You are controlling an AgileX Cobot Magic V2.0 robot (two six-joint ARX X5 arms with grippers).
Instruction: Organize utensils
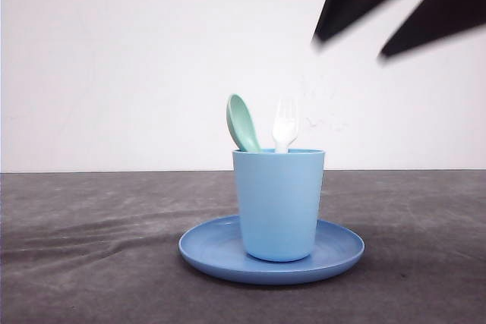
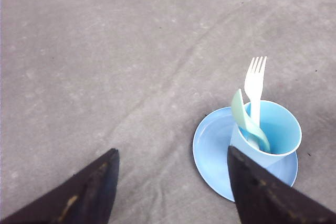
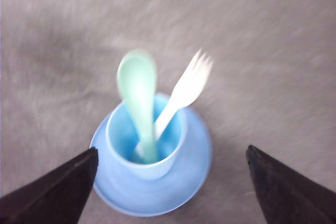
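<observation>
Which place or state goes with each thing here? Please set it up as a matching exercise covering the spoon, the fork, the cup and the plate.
Things:
1. mint-green spoon
2. white fork
3. light blue cup
4. blue plate

Places or states:
A. lies flat on the grey table, under the cup
B. stands upright on the plate
C. stands in the cup, tines up
D. leans in the cup, bowl up

Pairs: 1-D, 2-C, 3-B, 4-A
</observation>
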